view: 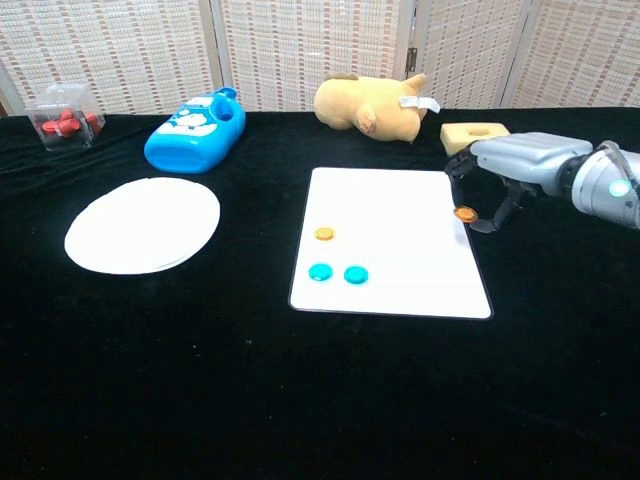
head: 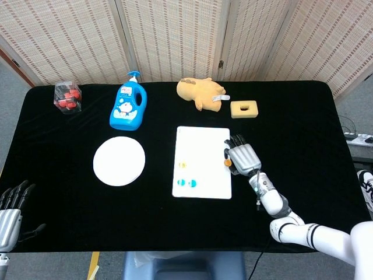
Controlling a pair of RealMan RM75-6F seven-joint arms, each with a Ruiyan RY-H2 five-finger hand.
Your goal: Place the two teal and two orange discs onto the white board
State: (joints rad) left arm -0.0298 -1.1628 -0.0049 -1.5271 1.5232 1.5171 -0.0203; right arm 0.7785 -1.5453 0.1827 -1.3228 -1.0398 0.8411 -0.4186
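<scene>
A white board lies flat at the table's middle. On it sit two teal discs side by side and one orange disc just behind them. My right hand hovers at the board's right edge, pinching a second orange disc in its fingertips, just above that edge. My left hand hangs at the lower left corner of the head view, off the table, fingers apart and holding nothing.
A white round plate lies left of the board. Along the back stand a blue soap bottle, a tan plush toy, a yellow sponge block and a clear box of red pieces.
</scene>
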